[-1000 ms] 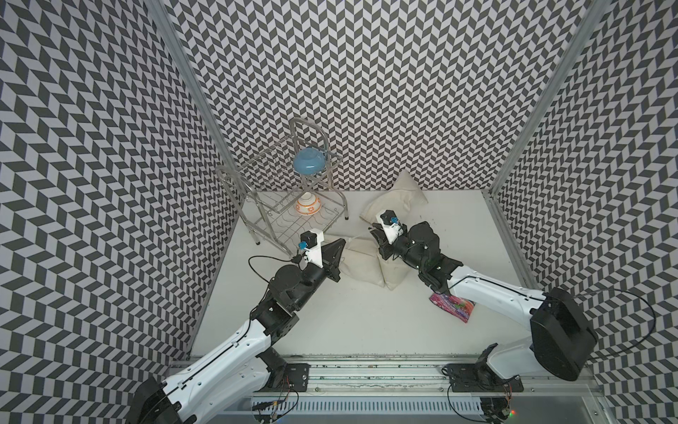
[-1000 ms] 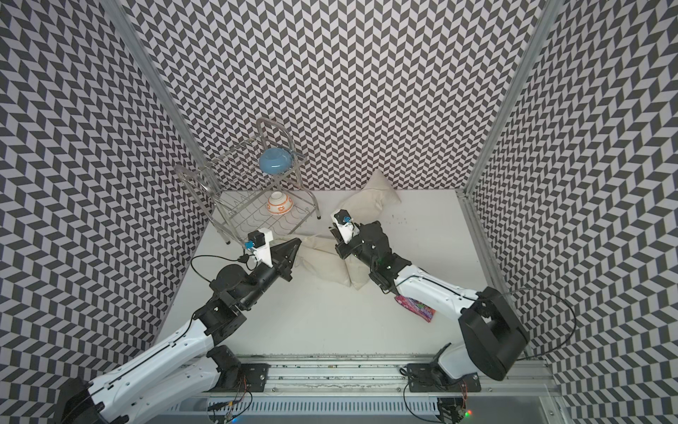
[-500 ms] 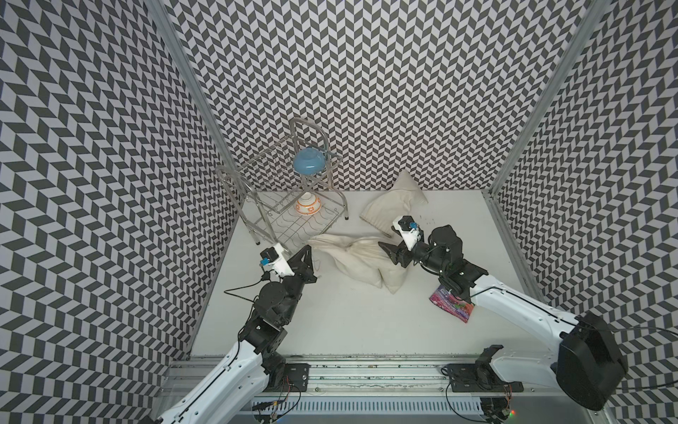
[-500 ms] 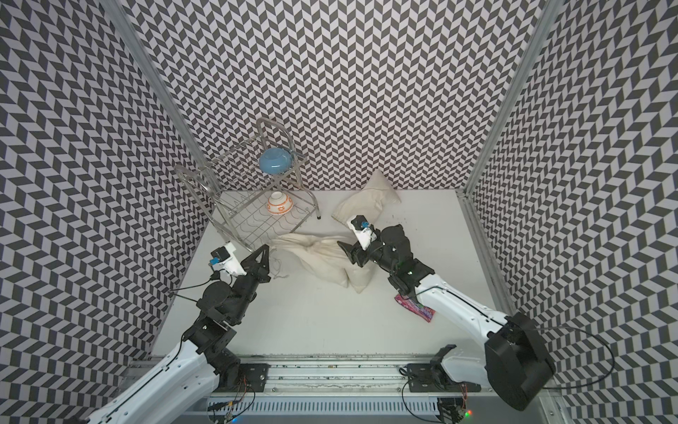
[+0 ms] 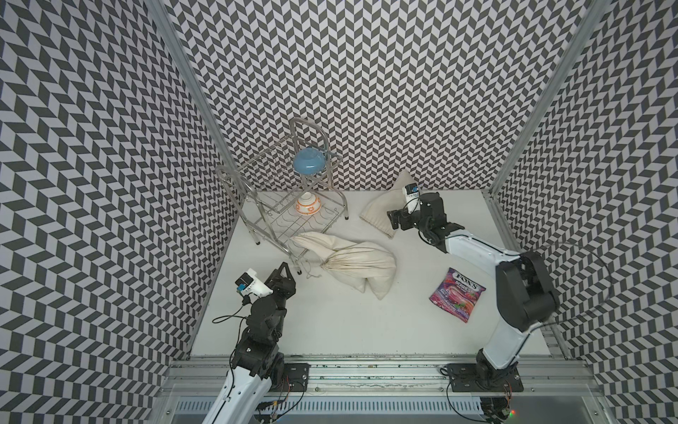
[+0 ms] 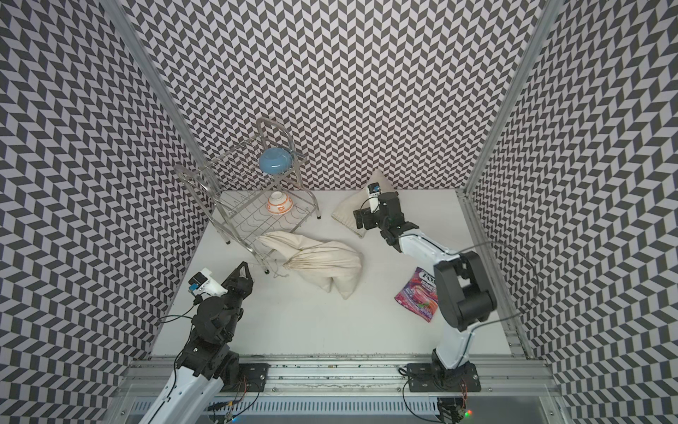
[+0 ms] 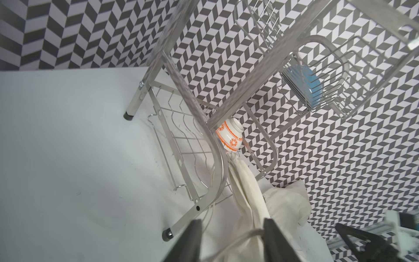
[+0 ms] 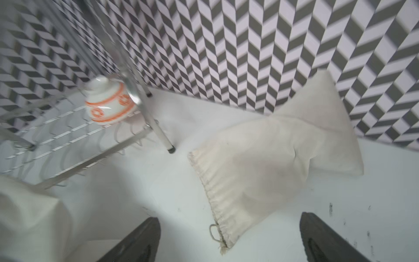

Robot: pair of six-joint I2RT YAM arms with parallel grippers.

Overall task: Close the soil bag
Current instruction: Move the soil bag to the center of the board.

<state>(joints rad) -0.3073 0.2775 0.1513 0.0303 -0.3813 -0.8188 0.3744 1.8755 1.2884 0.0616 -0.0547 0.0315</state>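
The soil bag (image 5: pixel 359 264) (image 6: pixel 326 262), a cream cloth drawstring sack, lies mid-table with its mouth gathered tight toward the rack's front leg. Its loose drawstring (image 5: pixel 310 273) trails toward my left gripper (image 5: pixel 285 266) (image 6: pixel 243 266). In the left wrist view that gripper (image 7: pixel 232 223) is open, and the cord (image 7: pixel 240 238) crosses the gap, resting against one finger. My right gripper (image 5: pixel 392 219) (image 6: pixel 359 220) is far back and away from the soil bag. In the right wrist view it (image 8: pixel 229 217) stands wide open over another cream bag's mouth.
A second cream bag (image 5: pixel 378 213) (image 8: pixel 260 158) leans on the back wall. The wire dish rack (image 5: pixel 286 205) at the back left holds a blue bowl (image 5: pixel 309 163) above and an orange-patterned bowl (image 5: pixel 308 205) below. A purple candy packet (image 5: pixel 456 293) lies at the right.
Both grippers pulled apart, cinching the bag's mouth, then opened. The left arm drew back toward the front left. The right arm let go and swung back to the bag by the wall.
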